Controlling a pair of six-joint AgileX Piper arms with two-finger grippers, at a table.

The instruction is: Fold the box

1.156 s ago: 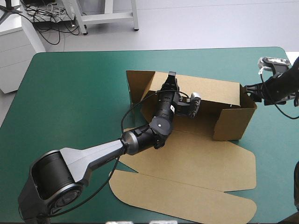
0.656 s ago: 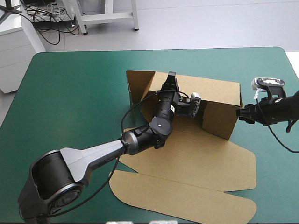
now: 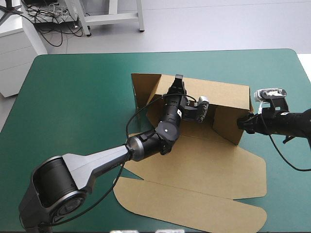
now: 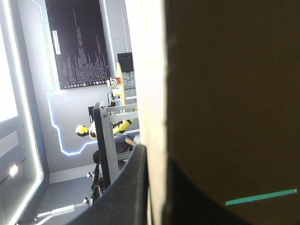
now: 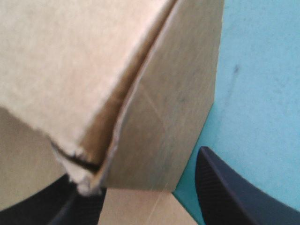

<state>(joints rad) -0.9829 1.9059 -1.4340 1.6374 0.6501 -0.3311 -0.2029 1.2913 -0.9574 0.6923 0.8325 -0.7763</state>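
Box (image 3: 204, 165): brown, middle of worktop (image 3: 77, 97); back wall and right end flap upright, front panels flat toward near edge.
Left claw (image 3: 178, 78): clamped on back wall's top edge.
Right claw (image 3: 241, 122): fingers apart, against end flap.

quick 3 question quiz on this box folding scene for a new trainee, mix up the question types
1. True or false: the left gripper is shut on the top edge of the raised back wall of the brown cut-board box.
2. Where is the open right gripper? A: at the box's right end flap. B: at the box's left end. C: beyond the table's near edge.
3. Fill in the blank: the box's front panel lies ____ on the teal-green table cover.

Key: 1 true; 2 A; 3 flat.
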